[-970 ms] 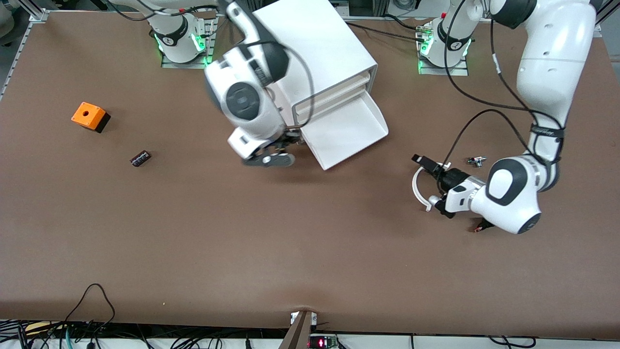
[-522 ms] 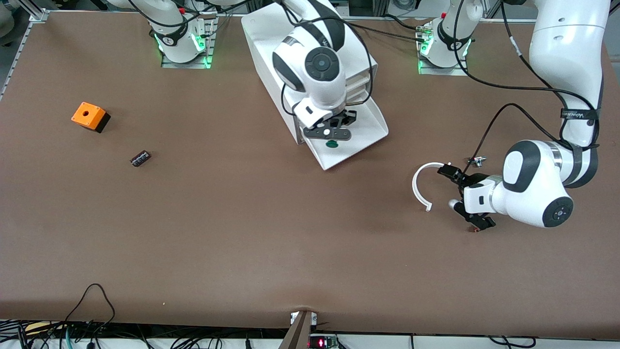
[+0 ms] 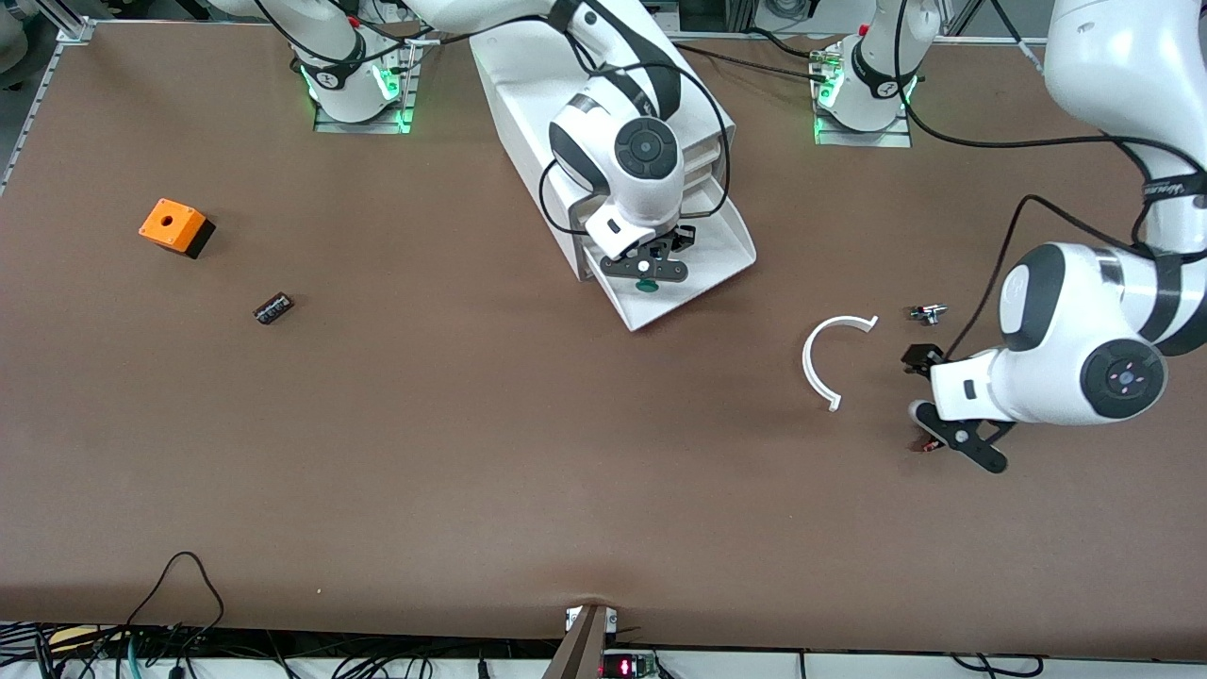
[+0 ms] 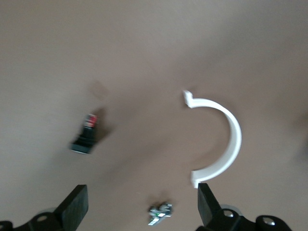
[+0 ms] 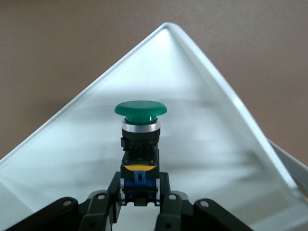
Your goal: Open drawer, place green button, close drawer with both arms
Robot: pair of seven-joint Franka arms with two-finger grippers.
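Item: lowest drawer [image 3: 702, 269] of the white cabinet [image 3: 566, 85], already pulled out. Green push button [image 5: 140, 111] is being held by its stem in the right tool [image 3: 647, 275], pinched narrow, over the drawer tray; release is judged still outstanding, then closing. Left tool [image 3: 943, 415] is being kept wide, empty, moving over the tabletop [image 3: 471, 471] near a white curved clip [image 3: 813, 363] and a black orange-tipped switch [image 4: 87, 134].

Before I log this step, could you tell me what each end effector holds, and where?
Right end effector: button, by its stem. Left end effector: nothing.
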